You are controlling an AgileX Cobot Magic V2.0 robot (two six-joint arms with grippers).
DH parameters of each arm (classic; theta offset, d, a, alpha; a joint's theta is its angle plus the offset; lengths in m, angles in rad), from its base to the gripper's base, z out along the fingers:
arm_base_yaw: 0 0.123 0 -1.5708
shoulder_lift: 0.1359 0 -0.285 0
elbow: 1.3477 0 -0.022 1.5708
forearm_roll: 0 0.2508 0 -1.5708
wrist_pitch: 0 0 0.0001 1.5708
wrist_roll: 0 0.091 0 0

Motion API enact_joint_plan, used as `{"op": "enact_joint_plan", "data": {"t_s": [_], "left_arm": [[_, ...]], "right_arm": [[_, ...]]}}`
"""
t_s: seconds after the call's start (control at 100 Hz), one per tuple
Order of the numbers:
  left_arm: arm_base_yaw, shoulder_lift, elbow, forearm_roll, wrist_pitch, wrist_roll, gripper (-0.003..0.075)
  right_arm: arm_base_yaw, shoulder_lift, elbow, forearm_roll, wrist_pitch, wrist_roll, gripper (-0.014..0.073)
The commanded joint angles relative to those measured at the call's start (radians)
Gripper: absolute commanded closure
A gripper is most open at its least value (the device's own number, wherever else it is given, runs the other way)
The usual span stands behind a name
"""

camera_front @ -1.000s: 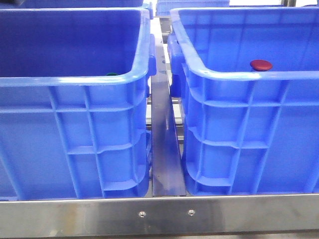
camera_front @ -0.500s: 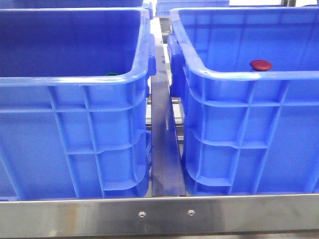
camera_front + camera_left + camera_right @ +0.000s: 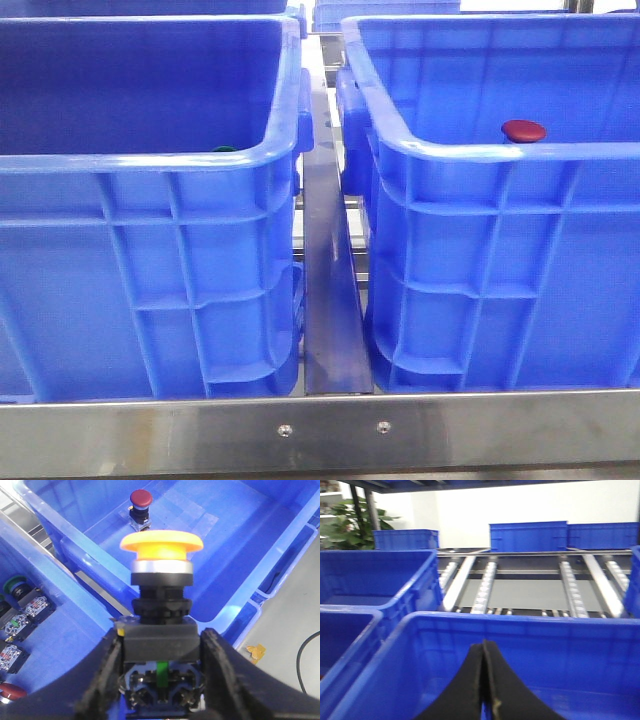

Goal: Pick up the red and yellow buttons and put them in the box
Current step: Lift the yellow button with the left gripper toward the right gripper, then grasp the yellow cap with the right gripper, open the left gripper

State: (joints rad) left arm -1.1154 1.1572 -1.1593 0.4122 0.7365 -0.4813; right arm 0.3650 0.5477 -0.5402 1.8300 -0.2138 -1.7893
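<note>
As seen from the front camera, two crates stand side by side with a metal rail between them; findings follow by item.

Right crate: large bright blue plastic box (image 3: 500, 260) with ribbed grid walls and a thick rounded rim; in the left wrist view its floor (image 3: 210, 545) lies under the held part.

Left crate: matching blue plastic crate (image 3: 150, 270), just beside the box, apart from it by the steel divider rail (image 3: 330, 300).

Left gripper: black two-finger gripper (image 3: 161, 680), jaws clamped on the black base block of the yellow button, one finger on each side.

Right gripper: black fingers (image 3: 485, 690) pressed together with nothing between them, above the inside of a blue crate.

Yellow button: yellow-orange mushroom-cap push button (image 3: 161, 545) on a silver collar and black body, upright in the left gripper, cap pointing away from the fingers, suspended over the box interior.

Red button: dark red domed push button (image 3: 141, 499) standing on the box floor, well apart from the gripper; its cap (image 3: 523, 130) shows above the near rim in the front view.

Green button: small green round cap (image 3: 13, 585) among other switch parts in the neighbouring crate.
</note>
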Motion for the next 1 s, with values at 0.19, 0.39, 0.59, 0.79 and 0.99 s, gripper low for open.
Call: {"op": "enact_joint_plan", "data": {"t_s": [0.19, 0.39, 0.59, 0.79, 0.99], "left_arm": [[-0.009, -0.026, -0.026, 0.024, -0.056, 0.001, 0.0739], [-0.009, -0.026, -0.026, 0.024, -0.056, 0.001, 0.0739], [-0.009, -0.026, -0.026, 0.024, -0.056, 0.001, 0.0739], [-0.009, -0.026, -0.026, 0.024, -0.056, 0.001, 0.0739], [-0.009, -0.026, -0.026, 0.024, -0.056, 0.001, 0.0739]], "right_arm": [[-0.001, 0.000, -0.024, 0.102, 0.135, -0.008, 0.0692], [-0.001, 0.000, -0.024, 0.102, 0.146, -0.008, 0.0664], [-0.001, 0.000, -0.024, 0.102, 0.214, -0.008, 0.0266], [-0.001, 0.001, -0.024, 0.104, 0.275, 0.050, -0.0040], [-0.001, 0.069, -0.028, 0.104, 0.438, 0.303, 0.0045]]}}
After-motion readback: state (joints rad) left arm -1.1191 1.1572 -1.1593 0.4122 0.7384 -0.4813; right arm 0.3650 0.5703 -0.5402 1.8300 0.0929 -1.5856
